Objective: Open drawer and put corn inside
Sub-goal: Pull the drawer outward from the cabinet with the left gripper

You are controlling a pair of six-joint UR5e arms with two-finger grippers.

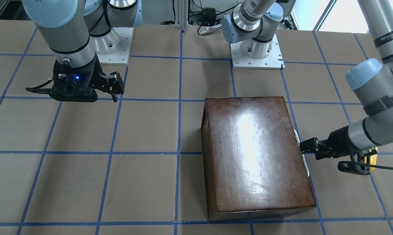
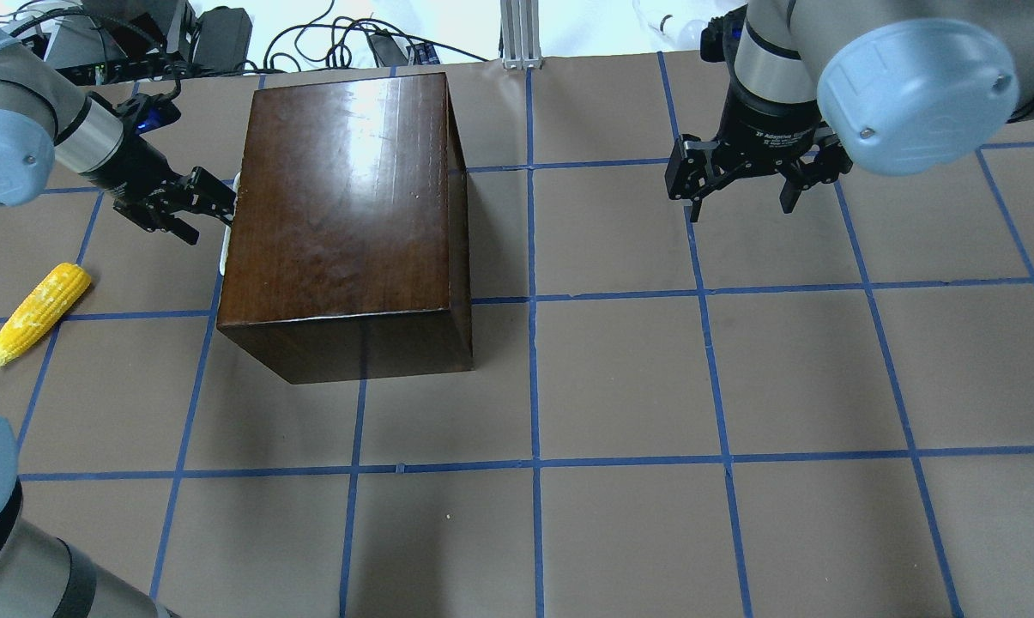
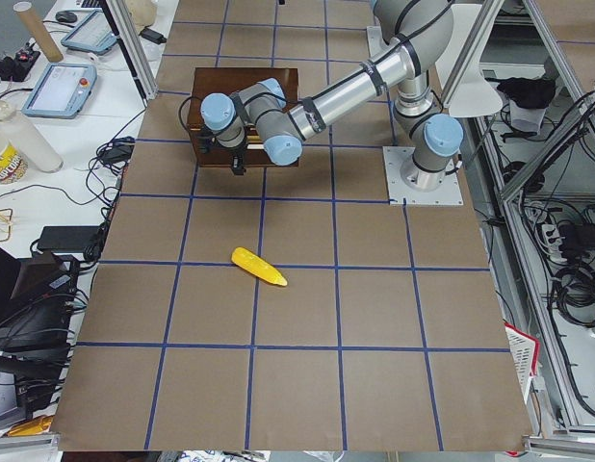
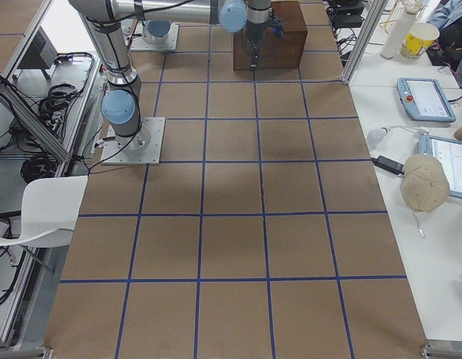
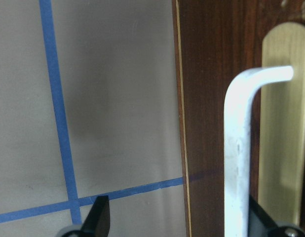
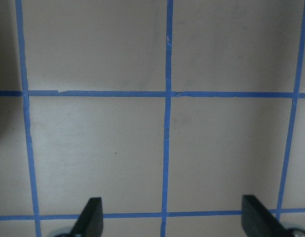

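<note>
beside the box (image 2: 345,197), the left gripper (image 2: 212,206) is holding its fingers apart around the white handle (image 5: 237,148), probably to pull the shut drawer (image 5: 211,98) out. the right gripper (image 2: 744,189) is hanging spread too. the corn (image 2: 40,313) is lying on the table (image 2: 619,369) near the left gripper, long axis diagonal, thin tip pointing toward the robot.

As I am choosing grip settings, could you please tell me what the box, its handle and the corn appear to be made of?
The box looks like dark-stained wood with a glossy varnish: grain streaks and bright glare on top. The handle seems to be pale, smooth metal, possibly painted, on a brass-coloured plate. The corn is probably yellow plastic, going by its even colour, though it shows small.
</note>
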